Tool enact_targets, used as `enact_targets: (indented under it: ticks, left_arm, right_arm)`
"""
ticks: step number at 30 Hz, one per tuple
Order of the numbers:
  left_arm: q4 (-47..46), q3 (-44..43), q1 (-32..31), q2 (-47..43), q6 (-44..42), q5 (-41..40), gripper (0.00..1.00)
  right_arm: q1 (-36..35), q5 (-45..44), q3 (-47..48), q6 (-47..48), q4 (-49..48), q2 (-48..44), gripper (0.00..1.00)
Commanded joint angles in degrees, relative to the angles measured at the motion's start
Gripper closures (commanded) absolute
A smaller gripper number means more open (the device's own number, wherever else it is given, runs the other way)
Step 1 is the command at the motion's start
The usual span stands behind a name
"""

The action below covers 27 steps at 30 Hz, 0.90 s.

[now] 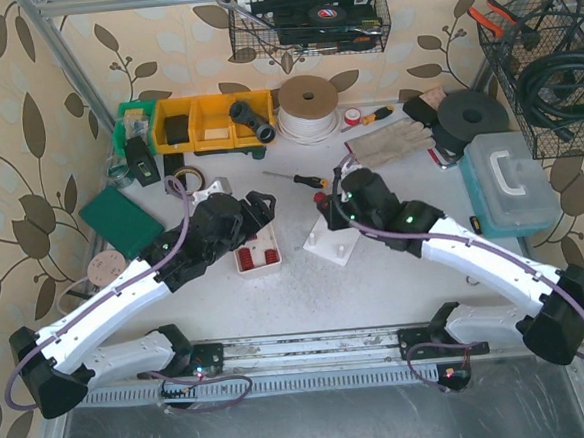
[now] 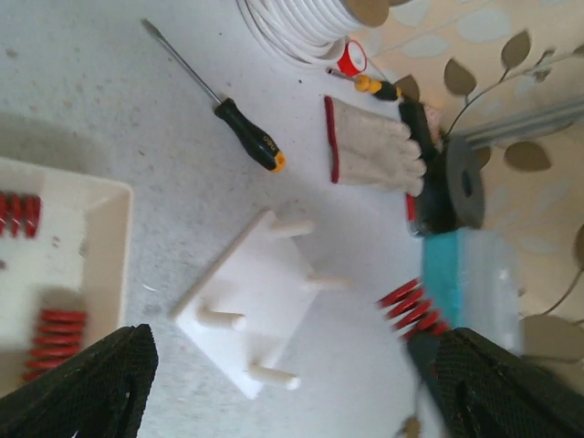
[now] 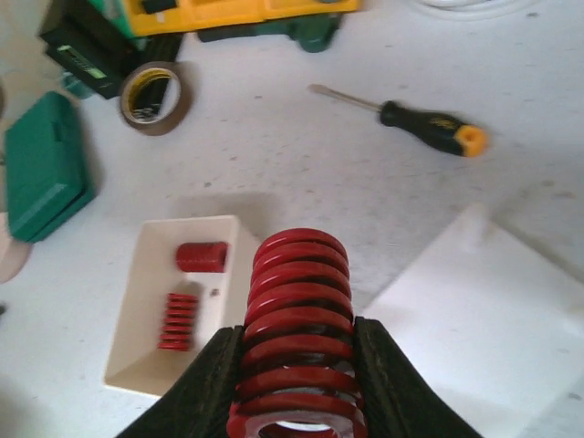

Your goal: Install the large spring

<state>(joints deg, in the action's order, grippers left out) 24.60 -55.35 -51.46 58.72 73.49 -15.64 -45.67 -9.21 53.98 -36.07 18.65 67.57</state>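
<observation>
Now mid-carry, install not yet done. Left of centre: left gripper (image 2: 292,365) spread wide, empty, near tray (image 2: 64,265) of small springs (image 2: 57,330). Centre: white peg base (image 2: 265,301), pegs (image 2: 224,319) bare. Centre-right: right gripper (image 3: 297,365) clamped on large spring (image 3: 297,283), just beside base. Next, likely: line coil bore over peg, lower straight.

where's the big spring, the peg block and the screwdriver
spring (image 3: 297,301), right wrist view, on its middle coils
peg block (image 2: 265,306), left wrist view, on its flat face between the pegs
screwdriver (image 3: 424,126), right wrist view, on the black handle
</observation>
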Motion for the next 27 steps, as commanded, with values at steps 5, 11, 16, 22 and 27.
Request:
enact_targets:
  ticks: [5,11,16,22,27]
  left_arm:
    - [4.8,2.3,-0.3,-1.6,-32.8,-3.4,0.14]
    - [-6.4,12.5,-0.3,-5.9,-33.4,-0.5,0.11]
    - [-10.6,16.9,-0.3,-9.1,-33.4,-0.6,0.11]
    - [-14.2,21.1,-0.2,-13.9,-33.4,-3.7,0.09]
    - [-19.6,25.8,-0.2,-18.1,-34.2,-8.7,0.07]
  right_arm:
    - [14.0,13.2,8.0,10.0,23.0,3.3,1.00]
    - [16.4,13.5,18.3,17.8,30.6,10.1,1.00]
    - [16.8,15.0,29.8,22.3,38.7,19.9,1.00]
    - [16.7,10.7,35.7,25.8,39.8,25.3,1.00]
    - [16.8,8.0,39.7,29.3,40.3,29.1,1.00]
